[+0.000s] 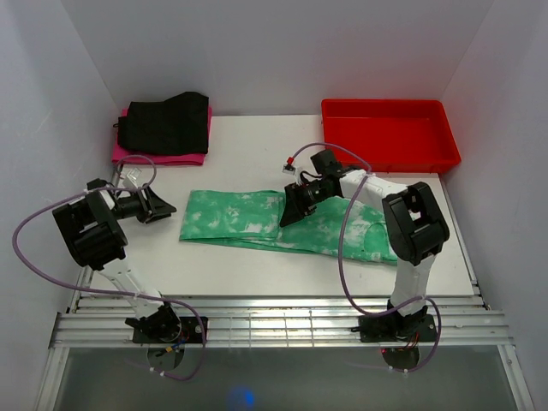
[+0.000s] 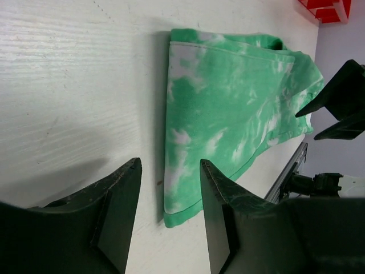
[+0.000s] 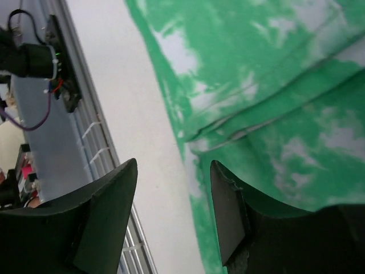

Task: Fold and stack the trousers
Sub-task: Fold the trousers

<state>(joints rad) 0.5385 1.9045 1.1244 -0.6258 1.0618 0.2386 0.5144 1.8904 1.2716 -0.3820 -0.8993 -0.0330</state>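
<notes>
The green tie-dye trousers (image 1: 282,224) lie flat on the white table, folded lengthwise into a long strip running left to right. My left gripper (image 1: 163,208) is open and empty, just left of the strip's left end; that end shows in the left wrist view (image 2: 228,108). My right gripper (image 1: 289,210) is open and empty, hovering over the strip's middle near its front edge. The right wrist view shows the layered fabric (image 3: 274,85) under and beside its fingers.
A black garment (image 1: 165,122) lies on a pink one (image 1: 158,157) at the back left. A red tray (image 1: 390,133) stands at the back right. A metal rail (image 1: 274,321) runs along the near edge.
</notes>
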